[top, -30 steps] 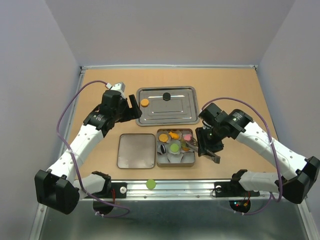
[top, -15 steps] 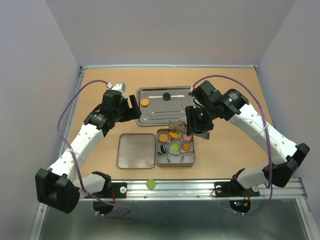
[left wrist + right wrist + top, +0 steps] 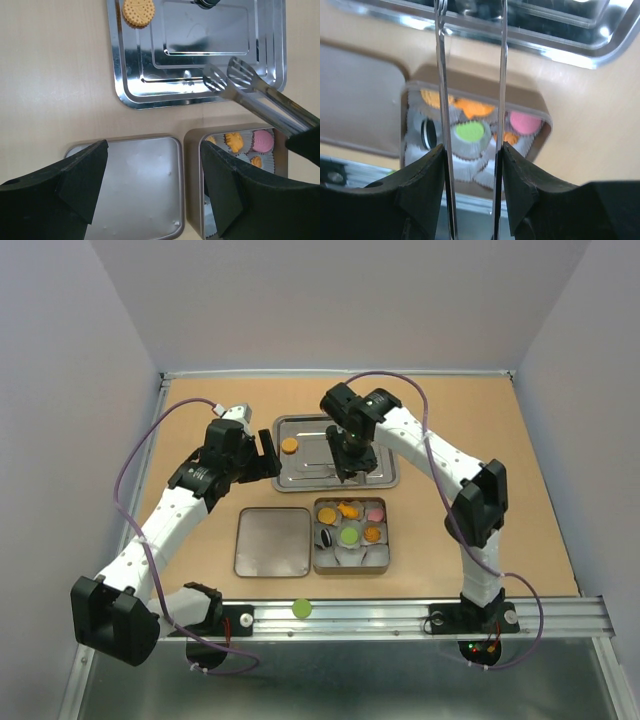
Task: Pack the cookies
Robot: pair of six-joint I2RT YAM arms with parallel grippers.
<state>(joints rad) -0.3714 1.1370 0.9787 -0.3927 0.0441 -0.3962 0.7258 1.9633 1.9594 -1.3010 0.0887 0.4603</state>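
Steel tray (image 3: 300,473) holds orange cookie (image 3: 289,446); tin (image 3: 366,567) holds assorted cookies (image 3: 349,536).

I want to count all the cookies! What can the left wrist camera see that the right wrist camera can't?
Only the left wrist view shows the orange cookie lying on the silver tray, and the tongs' flat tips. Only the right wrist view shows the green cookie and the black cookie in the tin. Both show the tongs, the tin, the tray and the pink cookie.
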